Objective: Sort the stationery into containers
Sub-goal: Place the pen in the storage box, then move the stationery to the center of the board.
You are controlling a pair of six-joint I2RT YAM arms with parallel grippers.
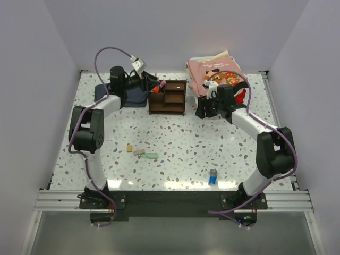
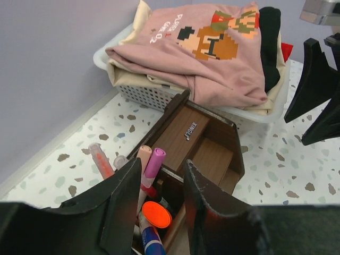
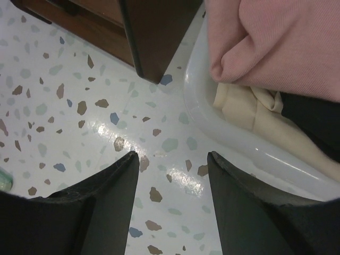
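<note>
Hovering over the left-hand pen compartment of the dark brown wooden desk organiser (image 1: 167, 97), the left gripper (image 2: 161, 175) is seen with its jaws apart and nothing clamped between them. Below it, a thick marker with an orange cap (image 2: 156, 214) and a purple-capped pen (image 2: 155, 159) are stood in that compartment. The right gripper (image 3: 172, 159) is likewise held open and empty, above the speckled terrazzo table (image 1: 175, 133) between the organiser and the white plastic bin (image 3: 223, 119). A placing step is judged to be ending. A tan eraser (image 1: 129, 149), a small pale green item (image 1: 151, 155) and a small blue-capped bottle (image 1: 213, 178) are left loose on the near side. A straight lift clear of the pens is called for next, then a reach to those items.
</note>
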